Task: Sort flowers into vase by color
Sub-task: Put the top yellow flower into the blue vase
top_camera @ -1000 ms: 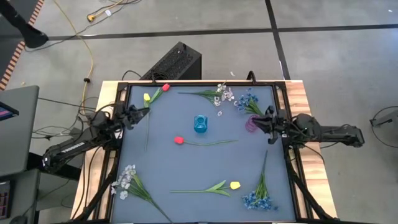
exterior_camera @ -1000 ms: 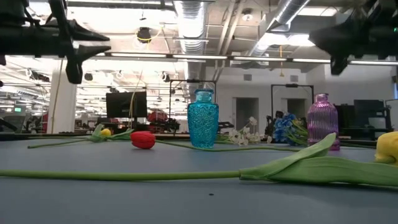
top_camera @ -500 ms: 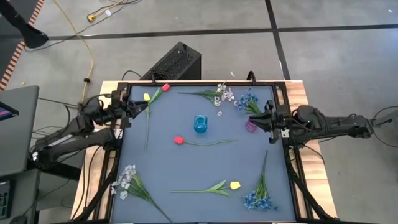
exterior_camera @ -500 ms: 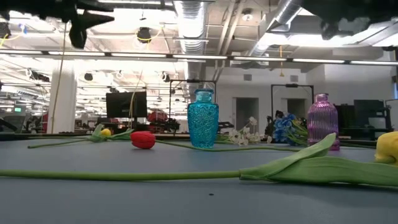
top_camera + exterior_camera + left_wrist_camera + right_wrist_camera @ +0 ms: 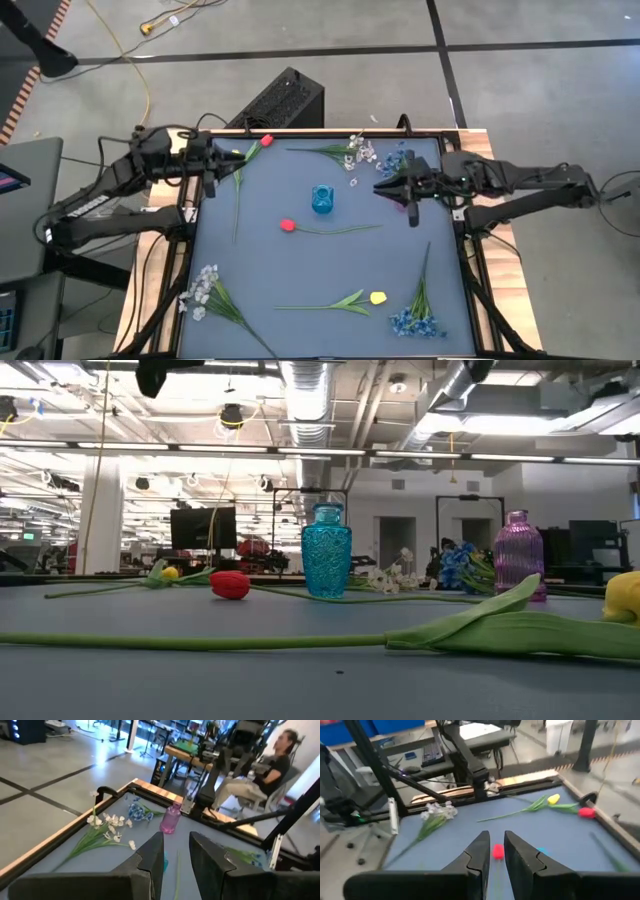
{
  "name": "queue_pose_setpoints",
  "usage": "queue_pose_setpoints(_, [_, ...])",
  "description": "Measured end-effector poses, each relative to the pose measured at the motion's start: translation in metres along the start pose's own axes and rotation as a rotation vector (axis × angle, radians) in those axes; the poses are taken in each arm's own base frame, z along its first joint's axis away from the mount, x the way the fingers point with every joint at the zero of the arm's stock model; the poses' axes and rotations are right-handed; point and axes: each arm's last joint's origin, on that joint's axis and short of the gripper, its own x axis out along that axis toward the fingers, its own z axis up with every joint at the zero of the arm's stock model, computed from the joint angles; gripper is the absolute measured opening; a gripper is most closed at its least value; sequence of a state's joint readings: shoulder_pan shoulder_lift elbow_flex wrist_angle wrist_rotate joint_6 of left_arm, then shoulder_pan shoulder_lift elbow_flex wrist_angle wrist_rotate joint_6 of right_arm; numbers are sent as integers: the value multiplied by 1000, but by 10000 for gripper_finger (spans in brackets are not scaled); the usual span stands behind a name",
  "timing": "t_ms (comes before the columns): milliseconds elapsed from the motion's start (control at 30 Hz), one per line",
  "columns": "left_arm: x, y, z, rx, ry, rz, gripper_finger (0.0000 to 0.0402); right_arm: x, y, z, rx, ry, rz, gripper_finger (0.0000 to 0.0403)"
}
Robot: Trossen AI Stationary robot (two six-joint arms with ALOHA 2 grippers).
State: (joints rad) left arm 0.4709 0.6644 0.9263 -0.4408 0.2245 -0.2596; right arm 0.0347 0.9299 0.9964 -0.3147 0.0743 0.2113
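A blue vase (image 5: 321, 198) stands mid-table and a purple vase (image 5: 404, 203) toward the right edge. Flowers lie flat on the mat: a red tulip (image 5: 288, 226) by the blue vase, yellow (image 5: 237, 156) and red (image 5: 266, 140) tulips far left, white (image 5: 358, 150) and blue (image 5: 398, 162) sprays at the far edge, a white spray (image 5: 203, 288), yellow tulip (image 5: 377, 297) and blue spray (image 5: 415, 320) at the near edge. My left gripper (image 5: 214, 168) hovers high near the far-left tulips, my right gripper (image 5: 383, 186) high beside the purple vase. Both are narrowly open (image 5: 176, 837) (image 5: 496, 837) with nothing between their fingers.
A black frame rail (image 5: 190, 230) and wooden border (image 5: 480, 150) run around the mat. A black box (image 5: 282, 98) sits on the floor beyond the far edge. A person (image 5: 274, 767) sits beyond the table's right side.
Both grippers have risen well above the table and tipped up toward level. The left one has drifted toward the far edge and rolled. The right one has moved toward the table's left, over the purple vase. Vases and flowers have not moved.
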Motion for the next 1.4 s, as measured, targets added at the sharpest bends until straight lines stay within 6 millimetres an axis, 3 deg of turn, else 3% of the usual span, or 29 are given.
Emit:
queue_pose_setpoints(333, [13, 0, 10, 114, 96, 4, 80, 26, 20, 30, 80, 147, 93, 86])
queue_pose_setpoints(733, [26, 3, 6, 205, 155, -42, 80, 65, 69, 23, 50, 444, 195, 86])
queue_pose_setpoints(967, [31, 2, 3, 271, 191, -137, 80, 69, 99, 6, 62, 652, 196, 103])
queue_pose_setpoints(1133, [35, 3, 0, 312, 226, -159, 80, 62, 117, -15, -97, 807, 234, 138])
queue_pose_setpoints(1400, [37, 5, -4, 359, 260, -164, 80, 42, 119, -49, -327, 1186, 178, 176])
